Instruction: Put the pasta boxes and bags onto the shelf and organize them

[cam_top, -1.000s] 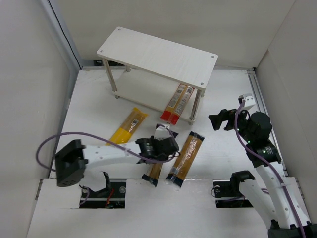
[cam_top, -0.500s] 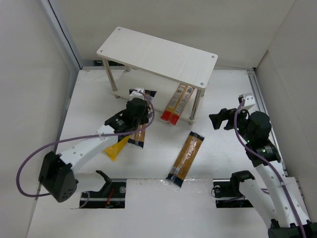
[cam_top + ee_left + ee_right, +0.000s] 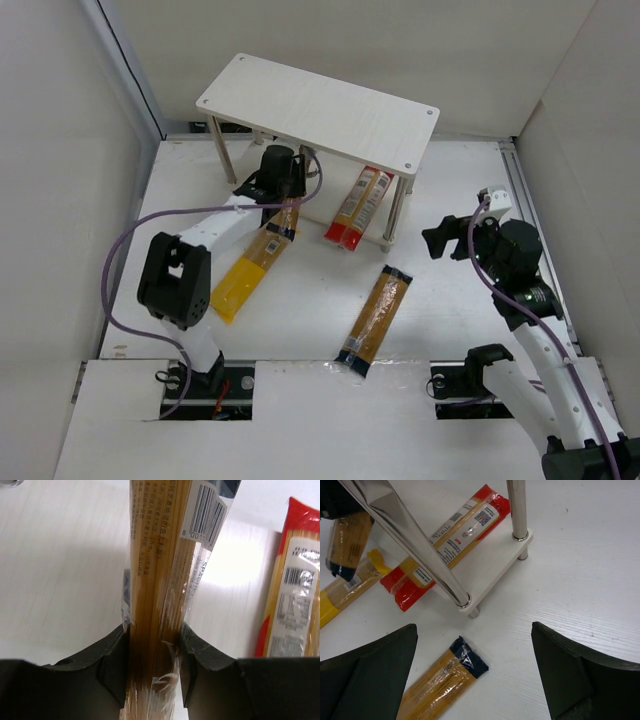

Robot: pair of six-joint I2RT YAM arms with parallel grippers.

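Note:
My left gripper (image 3: pixel 288 180) is shut on a clear bag of brown-orange spaghetti (image 3: pixel 283 218) and holds it at the front left of the shelf (image 3: pixel 320 108), its far end over the lower board (image 3: pixel 60 570). In the left wrist view the bag (image 3: pixel 160 570) is pinched between my gripper's (image 3: pixel 152 635) jaws. The red-and-orange box (image 3: pixel 357 208) lies with its far end on the lower board and its near end jutting out over the board's front edge. The yellow bag (image 3: pixel 245 275) and the second clear bag (image 3: pixel 375 318) lie on the table. My right gripper (image 3: pixel 445 240) is open and empty, right of the shelf.
White walls enclose the table on the left, back and right. The shelf's metal legs (image 3: pixel 520 510) stand in front of my right gripper (image 3: pixel 474 627). The second clear bag's dark end (image 3: pixel 470 662) lies just below them, and the red box (image 3: pixel 455 535) lies to the left.
My left arm has carried the clear bag from the near middle of the table up and left to the shelf's lower tier. The yellow bag now lies uncovered. The right arm has barely moved.

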